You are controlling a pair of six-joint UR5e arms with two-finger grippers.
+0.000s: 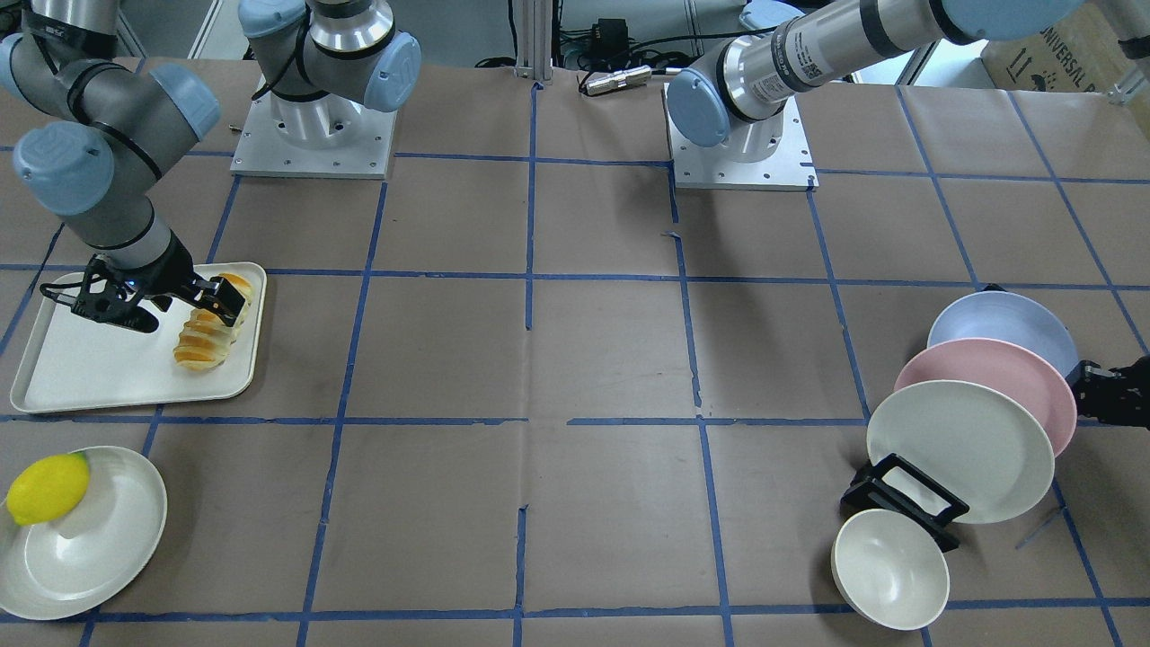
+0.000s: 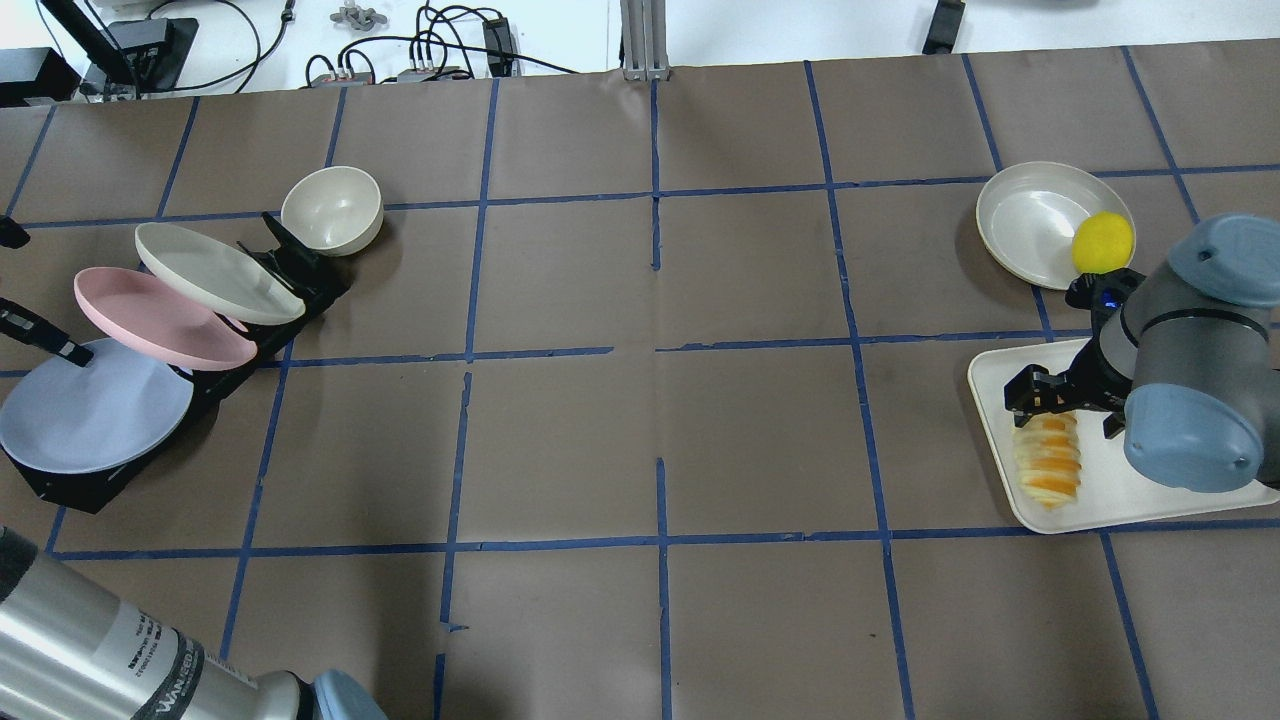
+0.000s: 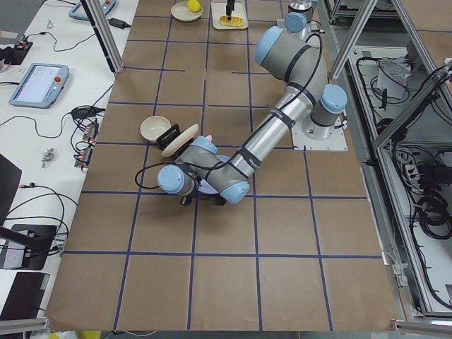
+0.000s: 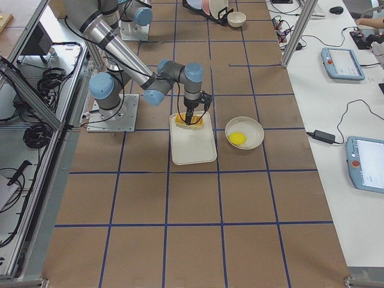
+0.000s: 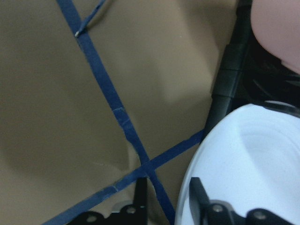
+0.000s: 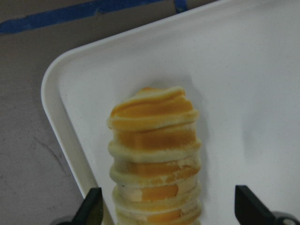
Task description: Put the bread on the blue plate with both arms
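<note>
**Q:** Where do we find the edges and the working room?

**A:** We see a bench (image 2: 650,440) covered in brown paper and gridded with blue tape (image 2: 657,350). The white tray (image 1: 90,368) sits at the robot's right end and the black rack (image 2: 300,275) at its left. They stand well apart, with a broad stretch of gridded paper between them.

**Q:** What do the containers hold?

**A:** The tray, shallow with rounded corners, carries the bread (image 6: 154,154). It is a ridged loaf banded orange-gold and cream, lying flat just beside the tray's rim on the bench-centre side. In the rack we note three smooth, matte plates, tilted and overlapping: the blue plate (image 2: 90,415), a pink plate (image 2: 160,318) and a cream plate (image 2: 215,272). A cream bowl (image 2: 332,208) leans at the rack's end. A lemon (image 2: 1102,242) rests at the rim of a cream dish (image 2: 1025,220) near the tray.

**Q:** And the fingers?

**A:** The right gripper (image 6: 171,202) hangs over the bread, its fingers (image 6: 93,206) spread wide to either side and clear of it. The left gripper (image 5: 167,187) is at the blue plate's edge, fingers apart with the rim between them. We cannot tell whether they touch it.
</note>
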